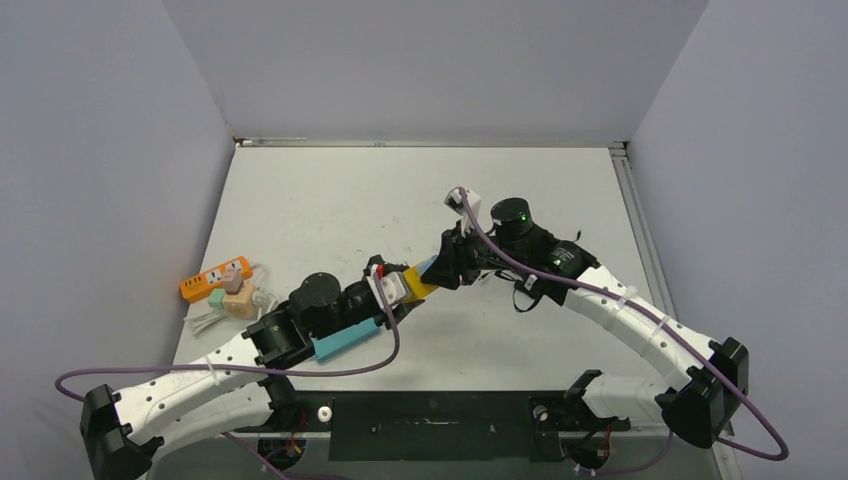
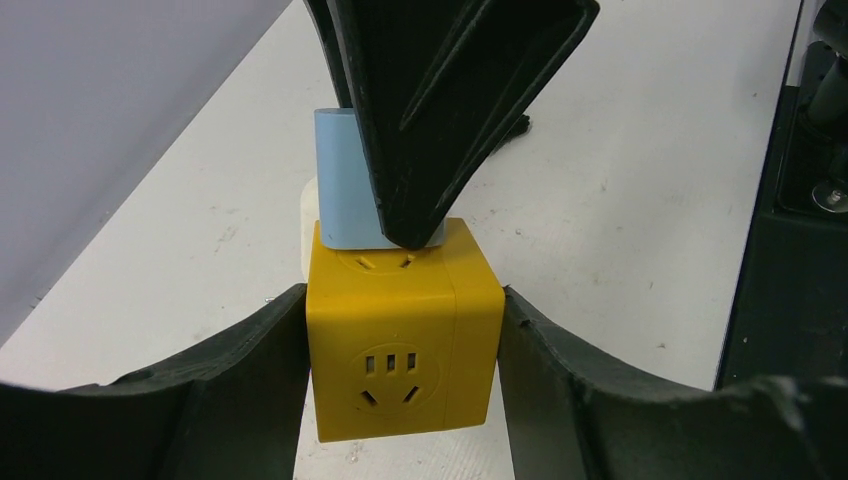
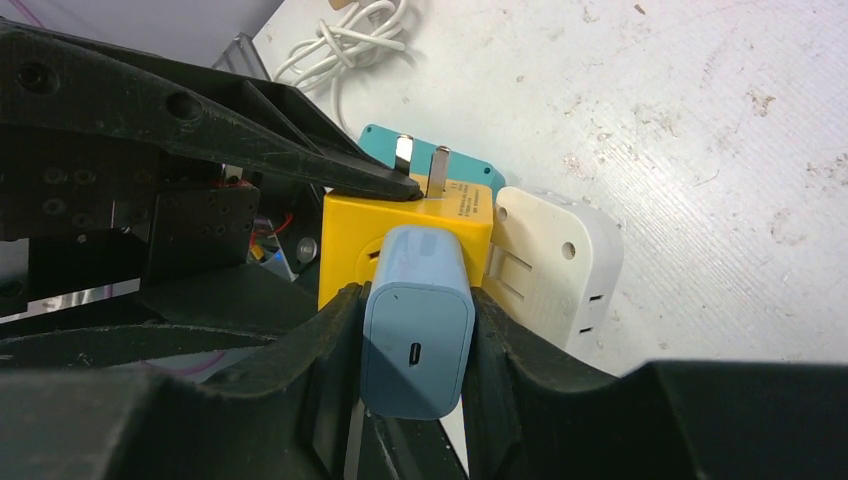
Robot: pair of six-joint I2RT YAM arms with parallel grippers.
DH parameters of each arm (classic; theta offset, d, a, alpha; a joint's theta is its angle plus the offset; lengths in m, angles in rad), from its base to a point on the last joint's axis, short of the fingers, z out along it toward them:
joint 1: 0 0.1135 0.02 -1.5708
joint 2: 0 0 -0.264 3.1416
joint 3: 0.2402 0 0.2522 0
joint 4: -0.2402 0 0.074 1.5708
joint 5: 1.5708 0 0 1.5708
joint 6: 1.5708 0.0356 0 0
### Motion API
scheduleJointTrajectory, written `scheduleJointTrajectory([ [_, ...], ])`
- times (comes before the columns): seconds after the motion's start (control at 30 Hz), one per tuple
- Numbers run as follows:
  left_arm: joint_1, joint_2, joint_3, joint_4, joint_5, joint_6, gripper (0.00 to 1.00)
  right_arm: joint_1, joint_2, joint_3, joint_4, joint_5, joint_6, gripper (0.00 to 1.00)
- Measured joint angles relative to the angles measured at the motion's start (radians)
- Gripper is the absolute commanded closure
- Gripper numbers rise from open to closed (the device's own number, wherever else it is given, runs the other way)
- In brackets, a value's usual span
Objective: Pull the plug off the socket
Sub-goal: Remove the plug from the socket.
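Lighting even, diffuse, from overhead; all three views bright. Top view sharp throughout; table (image 1: 300, 200) near-white with only soft, faint shadows beneath the arms. Walls carry a cool lavender cast. Left wrist view: yellow socket cube (image 2: 400, 340) crisp; nearest black fingers (image 2: 240, 400) slightly soft, detail lost in dark plastic. Right wrist view: blue plug (image 3: 415, 340) sharp, tabletop scuffs clear, mild glare on metal prongs (image 3: 420, 165). Slight wide-angle stretch at edges.

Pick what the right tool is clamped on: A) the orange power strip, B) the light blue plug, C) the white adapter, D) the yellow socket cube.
B: in the right wrist view the right tool has a finger on each side of the light blue plug, seated in the yellow socket cube.
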Motion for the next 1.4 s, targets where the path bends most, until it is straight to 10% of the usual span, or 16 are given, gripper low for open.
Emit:
scheduleJointTrajectory([
  [0.7,0.04,0.089,0.057,-0.101,-0.045,-0.055,1.0,0.18,0.114,0.143,-0.146,0.442,0.014,0.95],
  [1.4,0.043,0.093,0.061,-0.072,-0.032,-0.059,1.0,0.058,0.071,0.069,-0.064,0.209,0.04,0.95],
])
